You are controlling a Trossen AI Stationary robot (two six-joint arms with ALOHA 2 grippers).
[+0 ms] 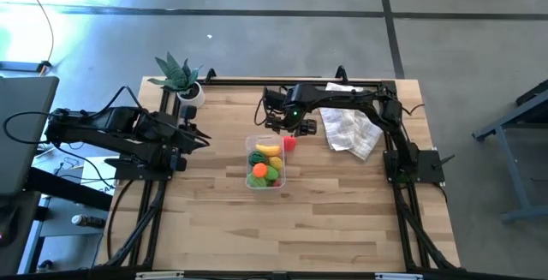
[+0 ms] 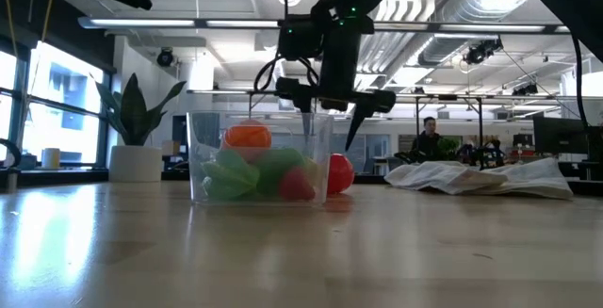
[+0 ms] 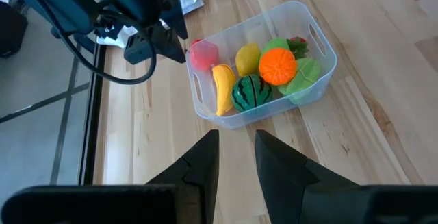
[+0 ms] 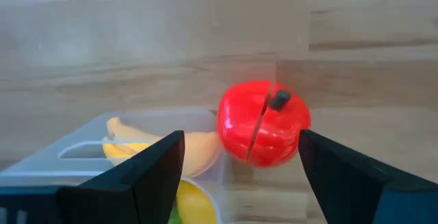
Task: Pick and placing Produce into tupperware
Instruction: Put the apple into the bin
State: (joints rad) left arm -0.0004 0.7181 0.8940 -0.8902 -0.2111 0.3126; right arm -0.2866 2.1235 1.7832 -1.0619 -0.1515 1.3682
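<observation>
Operator: Beside the tupperware (image 1: 267, 165), on the table (image 1: 342, 220), what is outstanding?

Technician: One red apple (image 4: 263, 122) lies outside the tub's right long wall, just beside it. Right gripper (image 4: 239, 166) hangs above it, jaws spread wide, gripping nothing. Left gripper (image 3: 236, 157) waits well apart, jaws slightly parted, empty.

Operator: Failure risk?

Technician: Probable fault: descent places one finger on the tub rim, displacing the tub. Alternatively, the round apple rolls from closing jaws.

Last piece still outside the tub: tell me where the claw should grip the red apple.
Grip the red apple across its round middle, coming straight down. The right claw is open astride it. Its near side rests against the tupperware wall, so one finger must slip between them.
</observation>
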